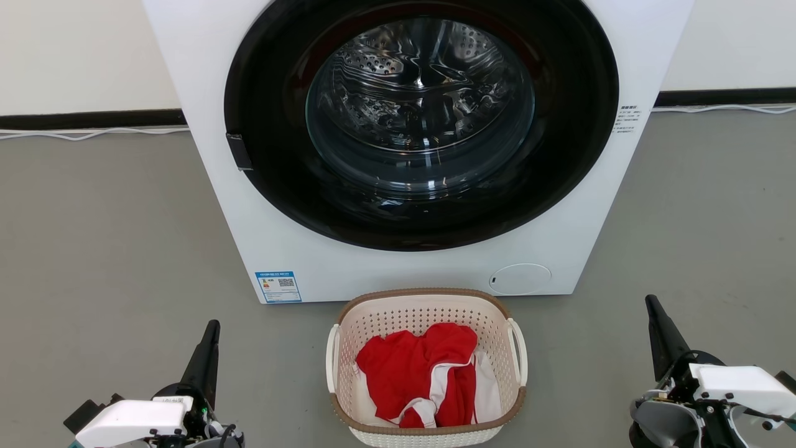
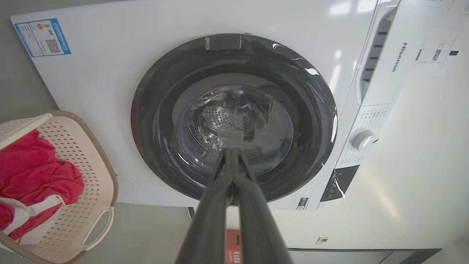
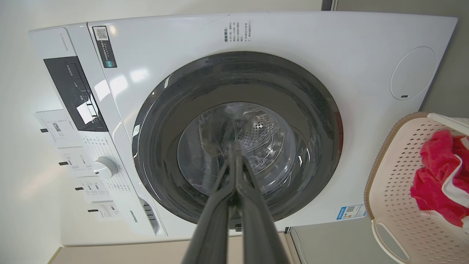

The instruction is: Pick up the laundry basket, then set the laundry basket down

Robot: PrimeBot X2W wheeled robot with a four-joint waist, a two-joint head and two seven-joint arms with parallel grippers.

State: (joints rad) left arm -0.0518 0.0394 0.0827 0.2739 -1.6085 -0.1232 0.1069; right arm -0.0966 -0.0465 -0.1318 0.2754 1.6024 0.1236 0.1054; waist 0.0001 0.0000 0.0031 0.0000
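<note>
Grey floor (image 1: 93, 249), white washer (image 1: 420, 118) at the back. The laundry basket (image 1: 404, 320) sits on the floor just in front of the washer, between the two claws, untouched. Left claw (image 1: 212, 326) is closed and empty, well off the basket's left side. Right claw (image 1: 653, 306) is the same on the right. Basket is perforated plastic, likely light and fairly stiff, though the walls may flex a bit. Red and white cloth (image 1: 410, 367) inside is soft and adds little weight. Best hold looks like the white side handles, left handle (image 1: 333, 358) and right handle (image 1: 518, 351), one claw each, opened first. A one-sided lift would probably tip it.
</note>
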